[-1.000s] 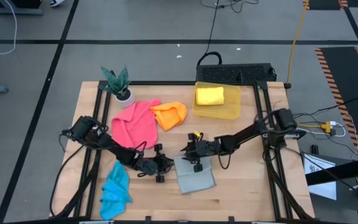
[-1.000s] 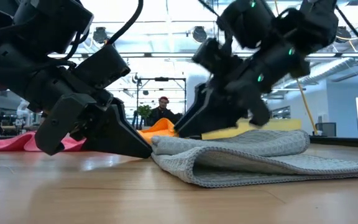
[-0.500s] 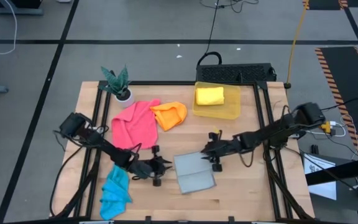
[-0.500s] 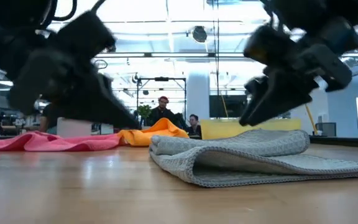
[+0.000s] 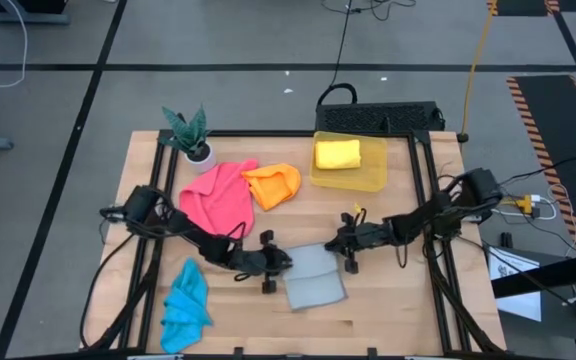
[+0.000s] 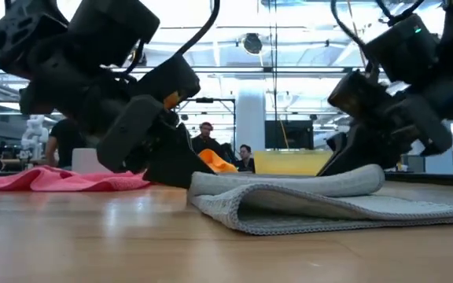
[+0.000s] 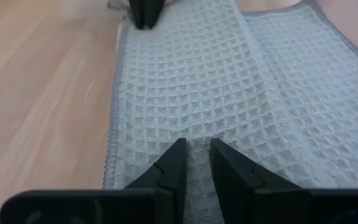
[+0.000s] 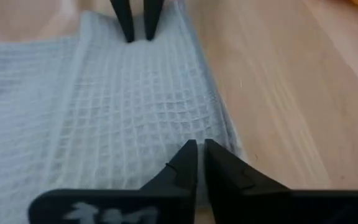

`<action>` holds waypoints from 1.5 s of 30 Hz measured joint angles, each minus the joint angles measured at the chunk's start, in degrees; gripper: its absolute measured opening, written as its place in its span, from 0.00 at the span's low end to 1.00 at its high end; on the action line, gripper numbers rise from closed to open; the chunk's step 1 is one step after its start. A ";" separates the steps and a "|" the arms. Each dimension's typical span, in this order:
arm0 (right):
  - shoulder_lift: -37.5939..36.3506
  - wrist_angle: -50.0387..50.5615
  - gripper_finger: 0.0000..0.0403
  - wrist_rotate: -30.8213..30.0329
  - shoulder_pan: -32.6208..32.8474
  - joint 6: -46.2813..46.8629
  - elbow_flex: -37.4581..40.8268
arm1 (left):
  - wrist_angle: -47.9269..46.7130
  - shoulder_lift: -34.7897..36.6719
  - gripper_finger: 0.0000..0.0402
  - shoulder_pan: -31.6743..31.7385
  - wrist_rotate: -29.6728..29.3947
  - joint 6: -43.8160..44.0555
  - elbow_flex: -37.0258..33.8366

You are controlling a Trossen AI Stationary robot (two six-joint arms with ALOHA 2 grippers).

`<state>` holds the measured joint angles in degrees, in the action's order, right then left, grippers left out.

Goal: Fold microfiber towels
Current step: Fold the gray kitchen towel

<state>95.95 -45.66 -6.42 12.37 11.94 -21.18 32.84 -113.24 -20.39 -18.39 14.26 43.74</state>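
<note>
A grey towel (image 5: 314, 279) lies folded on the table, its upper layer (image 6: 305, 185) resting on the lower one. My left gripper (image 5: 280, 262) stands at the towel's left edge, its fingers a narrow gap apart (image 7: 196, 149). My right gripper (image 5: 334, 243) is shut at the towel's far right corner (image 8: 197, 149). Untouched on the table are a pink towel (image 5: 218, 198), an orange towel (image 5: 273, 185) and a blue towel (image 5: 186, 305). A yellow towel (image 5: 337, 154) sits in the bin (image 5: 368, 178). My left gripper sets both fingertips (image 7: 178, 152) on the upper layer of the grey towel near its left edge (image 7: 166, 118), slanting down from the table's left. Nothing is pinched; the towel lies flat. My right gripper's shut fingertips (image 8: 188, 152) rest on the towel beside its right edge (image 8: 219, 134), slanting down from the table's right.
A potted plant (image 5: 190, 135) stands at the far left corner. A black block (image 5: 378, 116) lies beyond the bin at the far edge. Bare wood shows along the near edge and at the right. People sit in the room behind the table (image 6: 204, 135).
My right gripper has drawn back off the grey towel toward the table's right, rolled, and brought its fingers together; it now stands at the towel's right corner. My left gripper pulled away to the left, then came back to the towel's left edge. The towel has kept its fold.
</note>
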 joint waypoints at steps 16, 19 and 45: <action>-7.48 -8.98 0.05 9.47 5.42 -10.03 0.29 | -2.37 5.44 0.19 -3.71 -5.29 -1.68 0.10; -6.78 -8.84 0.12 9.47 6.55 -13.17 -0.97 | -2.73 5.84 0.19 -3.35 -5.64 -2.13 -0.13; 12.96 11.10 0.46 1.73 6.04 -18.42 -20.86 | -9.22 5.25 0.19 0.44 -4.60 3.81 -0.05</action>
<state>108.91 -34.56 -4.69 18.41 -6.48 -42.04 23.62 -107.98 -19.94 -22.99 18.07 43.69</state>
